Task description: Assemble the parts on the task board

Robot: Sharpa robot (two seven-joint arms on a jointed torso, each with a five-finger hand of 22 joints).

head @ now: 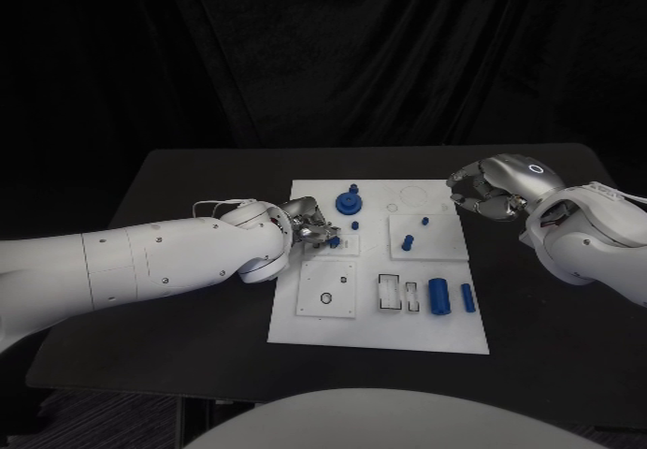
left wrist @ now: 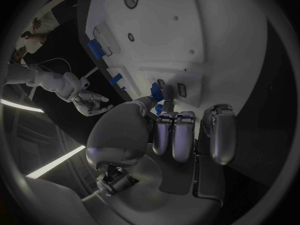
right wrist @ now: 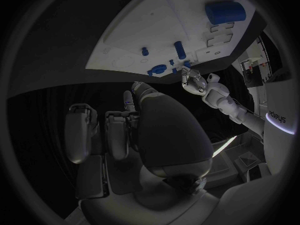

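Black cloth is hanging behind a black table [head: 202, 309], and the white task board [head: 304, 323] is lying in its middle. Nearest the robot, a fat blue cylinder [head: 438, 295] and a thinner blue pin [head: 467, 297] are lying loose beside a row of rectangular slots, apparently waiting their turn. Further in, a short blue peg [head: 408, 242] is resting on a raised square plate, and a stepped blue part [head: 350, 200] is standing upright at the far edge.

At the board's left side, the left hand [head: 308, 227] is reaching in over a small raised block, its fingertips [left wrist: 167, 92] pinching a small blue piece [left wrist: 156, 90] right against the block, probably seating it into a socket there.

Beyond the far right corner, the right hand [head: 488, 190] is hovering off the board with its fingers curled inward around nothing, seemingly parked clear of the work.
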